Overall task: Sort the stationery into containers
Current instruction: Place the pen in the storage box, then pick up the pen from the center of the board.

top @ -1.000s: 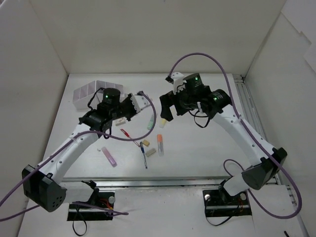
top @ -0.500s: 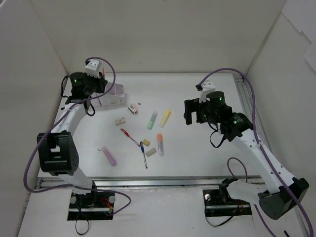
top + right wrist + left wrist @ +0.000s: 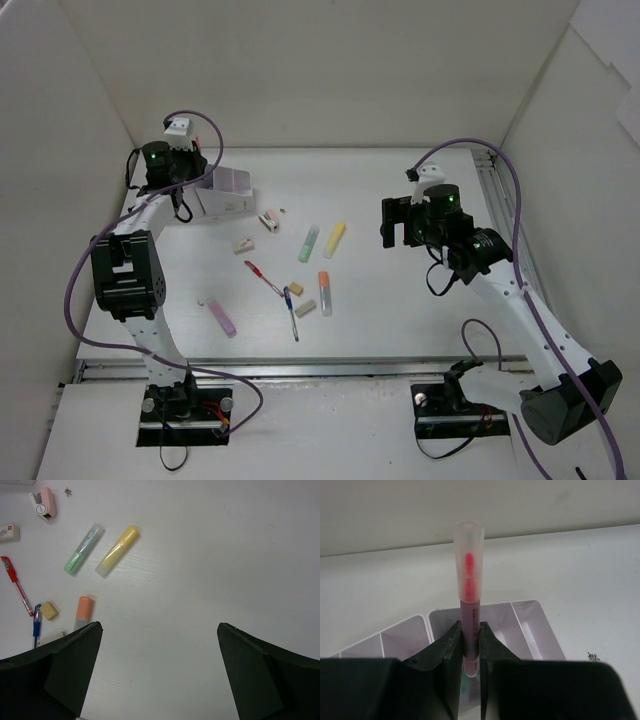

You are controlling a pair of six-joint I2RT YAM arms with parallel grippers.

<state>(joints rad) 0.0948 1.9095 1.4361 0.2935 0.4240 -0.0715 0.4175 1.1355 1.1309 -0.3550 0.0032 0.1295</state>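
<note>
My left gripper is shut on a pink marker, held upright with its clear cap up, right above a compartment of the white organizer box. In the top view that gripper is at the back left by the organizer. My right gripper is open and empty, hovering over bare table to the right of the items. On the table lie a green marker, a yellow marker, an orange marker, another pink marker, a red pen, a blue pen and a pink-white sharpener.
Tan erasers lie by the sharpener and by the blue pen. White walls close the table at the back and both sides. A metal rail runs along the right edge.
My left arm swung from the table's middle to the back left over the organizer, holding the pink marker. My right arm drew back to the right. The organizer has stayed in place.
</note>
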